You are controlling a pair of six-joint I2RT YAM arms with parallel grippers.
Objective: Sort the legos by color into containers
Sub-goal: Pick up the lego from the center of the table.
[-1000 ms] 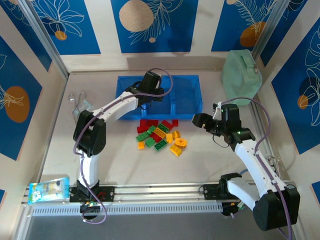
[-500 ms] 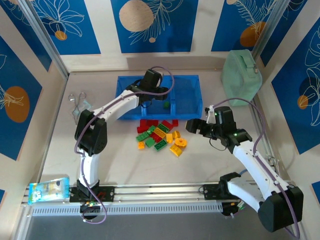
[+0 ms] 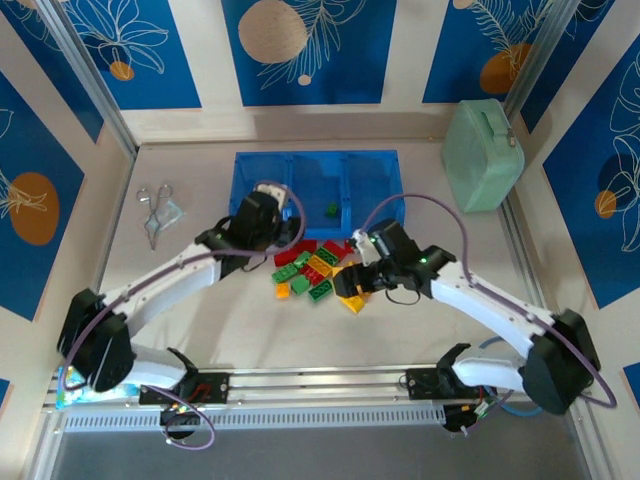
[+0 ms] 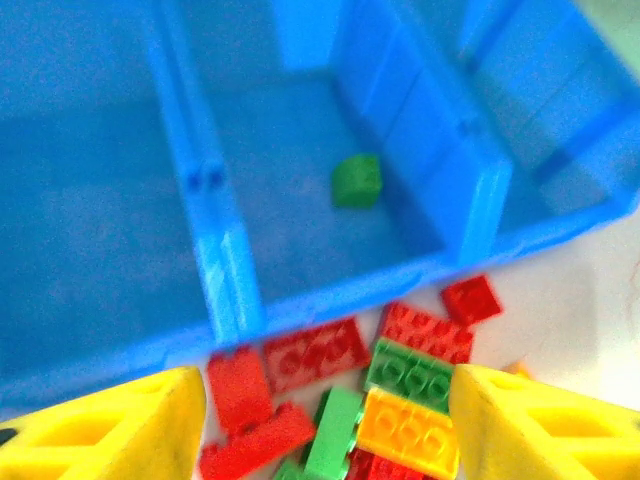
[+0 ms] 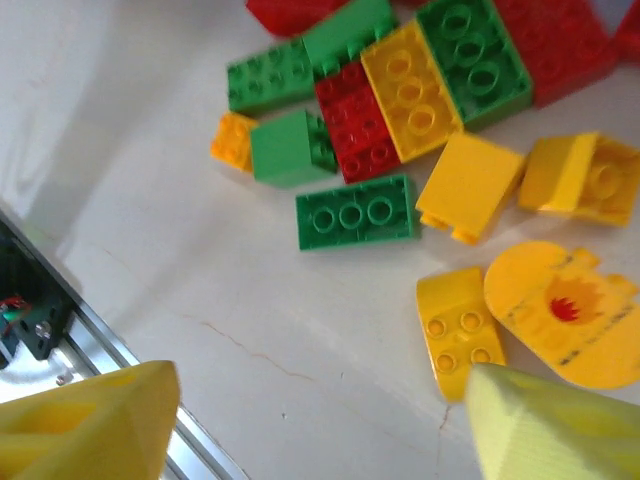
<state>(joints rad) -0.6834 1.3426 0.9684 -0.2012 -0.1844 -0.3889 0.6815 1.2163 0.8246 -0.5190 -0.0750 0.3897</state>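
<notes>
Both arms swung in over legos (image 3: 318, 268); green brick (image 4: 357, 181) now in tray (image 3: 262, 168). Half-open, empty: left claw (image 4: 330, 420), right claw (image 5: 320, 420). Risk: arms clash over pile

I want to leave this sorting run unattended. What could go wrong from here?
The left gripper and right gripper both hang open at the same small pile, so the arms may collide. The bricks lie packed together, so a pinch on the green brick could drag the yellow brick beside it along.
</notes>
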